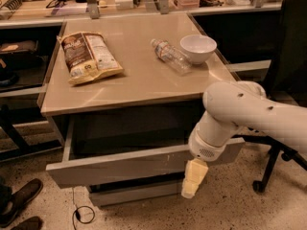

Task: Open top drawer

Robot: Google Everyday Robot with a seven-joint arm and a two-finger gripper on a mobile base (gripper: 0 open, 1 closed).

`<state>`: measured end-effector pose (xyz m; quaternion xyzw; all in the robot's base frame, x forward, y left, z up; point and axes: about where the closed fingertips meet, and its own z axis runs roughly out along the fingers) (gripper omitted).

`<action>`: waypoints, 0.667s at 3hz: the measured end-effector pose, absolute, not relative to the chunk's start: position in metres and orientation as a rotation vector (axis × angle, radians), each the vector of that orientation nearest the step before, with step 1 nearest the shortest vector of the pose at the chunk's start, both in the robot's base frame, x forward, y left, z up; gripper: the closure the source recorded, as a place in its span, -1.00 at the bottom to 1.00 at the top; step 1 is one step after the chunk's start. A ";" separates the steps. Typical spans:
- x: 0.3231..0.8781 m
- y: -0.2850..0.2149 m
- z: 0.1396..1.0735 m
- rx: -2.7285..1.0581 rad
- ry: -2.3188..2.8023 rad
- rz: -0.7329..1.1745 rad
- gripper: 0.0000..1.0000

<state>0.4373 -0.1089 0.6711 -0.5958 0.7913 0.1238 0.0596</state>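
Note:
The top drawer is pulled well out from under the tan counter. Its wide grey front panel slants toward me, and its dark box interior is exposed. My gripper is cream-coloured and points downward at the right part of the drawer front, over its lower edge. The white arm reaches in from the right and covers the drawer's right end. A narrower grey drawer front shows below, pushed in.
On the counter lie a chip bag, a plastic water bottle on its side and a white bowl. A black office chair stands at right. Shoes and a cable are on the floor at left.

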 end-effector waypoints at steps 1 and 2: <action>0.400 -0.118 0.685 -1.818 2.412 0.443 -1.00; 0.371 -0.126 0.695 -1.815 2.464 0.489 -1.00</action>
